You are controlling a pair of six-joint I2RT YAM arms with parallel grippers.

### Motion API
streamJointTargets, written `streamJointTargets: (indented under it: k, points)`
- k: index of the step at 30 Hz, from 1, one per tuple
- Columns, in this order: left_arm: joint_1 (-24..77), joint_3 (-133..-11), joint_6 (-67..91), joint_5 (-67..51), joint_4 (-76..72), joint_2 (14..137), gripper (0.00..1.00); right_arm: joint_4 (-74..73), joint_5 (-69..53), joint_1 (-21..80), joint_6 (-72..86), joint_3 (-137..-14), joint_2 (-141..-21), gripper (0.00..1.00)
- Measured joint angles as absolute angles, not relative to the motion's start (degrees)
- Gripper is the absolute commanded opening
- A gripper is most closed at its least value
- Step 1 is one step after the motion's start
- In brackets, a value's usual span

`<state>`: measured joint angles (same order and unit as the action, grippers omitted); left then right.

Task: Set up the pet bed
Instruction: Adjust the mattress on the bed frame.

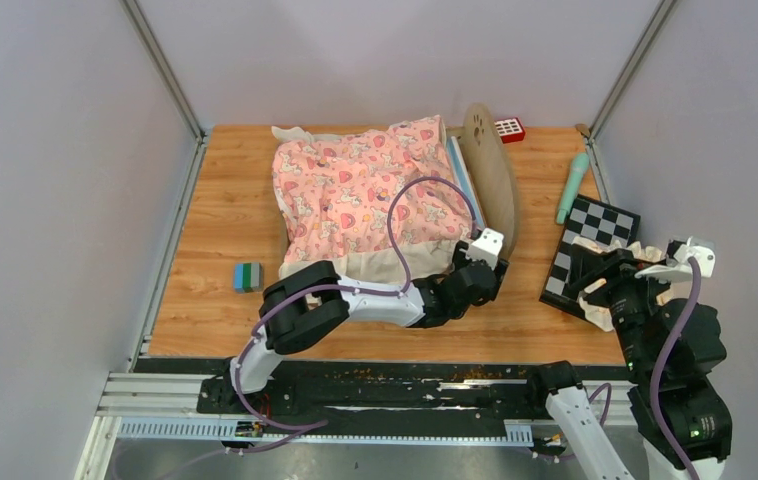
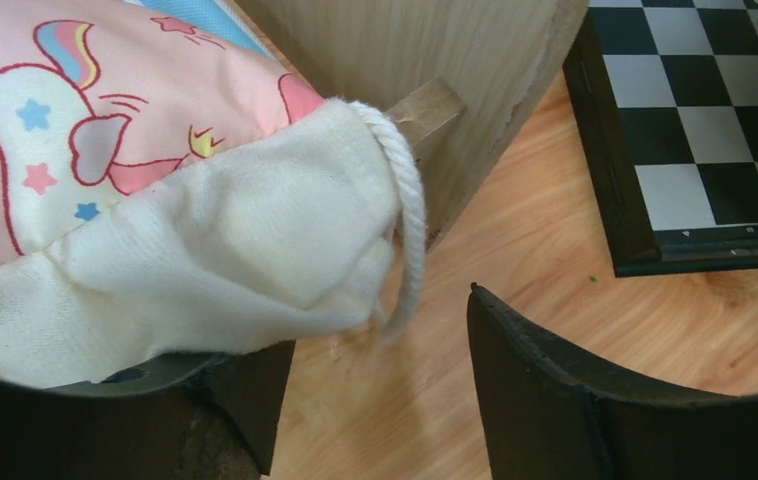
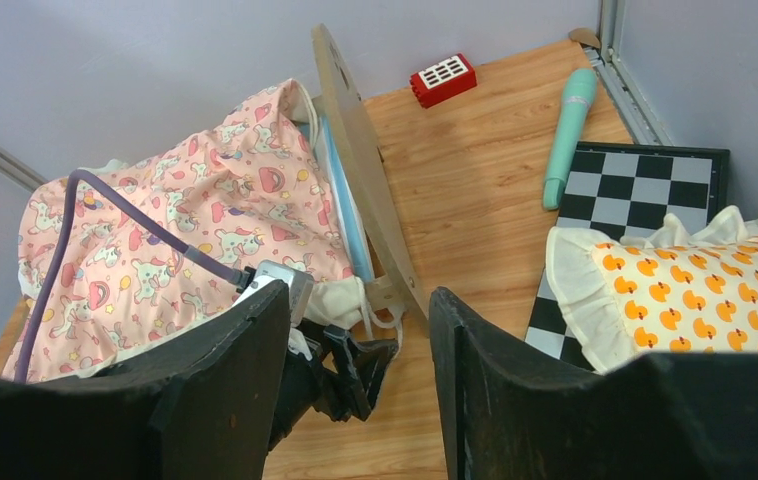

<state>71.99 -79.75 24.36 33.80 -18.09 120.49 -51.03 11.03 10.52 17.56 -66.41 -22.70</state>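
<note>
1. Currently the pet bed (image 1: 492, 175) stands at the far middle of the surface (image 1: 225, 200), with its headboard (image 3: 355, 150) on the right arm's side. The pink quilt (image 1: 355, 190) is heaped over it. The striped mattress (image 3: 340, 205) shows only as a blue edge against the headboard.
2. The left tool (image 2: 380, 325) is at the bed's near corner by the headboard, fingers spread. The quilt's cream hem (image 2: 225, 260) lies over one finger and a white cord (image 2: 410, 230) hangs into the gap, but nothing is pinched.
3. The step looks like taking that corner to draw the quilt flat. Push in deeper before pressing together, so both fingers meet on cloth rather than on the cord alone.
4. Take a full bite of the hem, because soft fabric will likely slip from a shallow one.
5. Pull low and gently so the light frame does not tip or slide.
6. The right tool (image 3: 358, 295) hangs near the checkerboard (image 3: 645, 190), fingers apart with nothing between them. The orange pillow (image 3: 695, 300) is well below the fingers. This tool could steady the frame if needed.
</note>
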Motion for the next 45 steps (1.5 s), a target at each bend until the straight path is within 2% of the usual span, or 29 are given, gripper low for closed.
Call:
streamJointTargets:
  k: [2, 8, 16, 26, 37, 42, 45]
  points:
    - [71.96, -80.09, 24.62, 34.65, -17.69, 120.90, 0.62, -51.44, 11.33, 10.52, 17.32, -66.63, -22.20, 0.55]
    - [71.96, -80.09, 24.38, 34.94, -16.82, 120.92, 0.37, -51.88, 11.94, 10.52, 16.80, -66.81, -21.65, 0.55]
    - [70.19, -79.02, 22.20, 30.81, -13.39, 117.60, 0.13, -51.88, 11.92, 10.52, 15.55, -66.74, -21.65, 0.56]
    - [65.45, -82.54, 17.34, 22.92, -5.13, 108.22, 0.07, -51.83, 12.21, 10.52, 14.44, -65.41, -21.65, 0.56]
    - [61.73, -110.41, 8.56, 16.58, 14.72, 110.72, 0.06, -51.64, 12.40, 10.52, 14.96, -63.09, -21.65, 0.56]
    - [58.43, -115.90, 6.90, 15.77, 18.61, 112.66, 0.00, -51.64, 12.36, 10.52, 15.16, -62.74, -21.65, 0.56]
    - [56.51, -117.62, 6.87, 14.83, 19.79, 114.15, 0.00, -51.66, 12.36, 10.52, 15.18, -62.61, -21.65, 0.56]
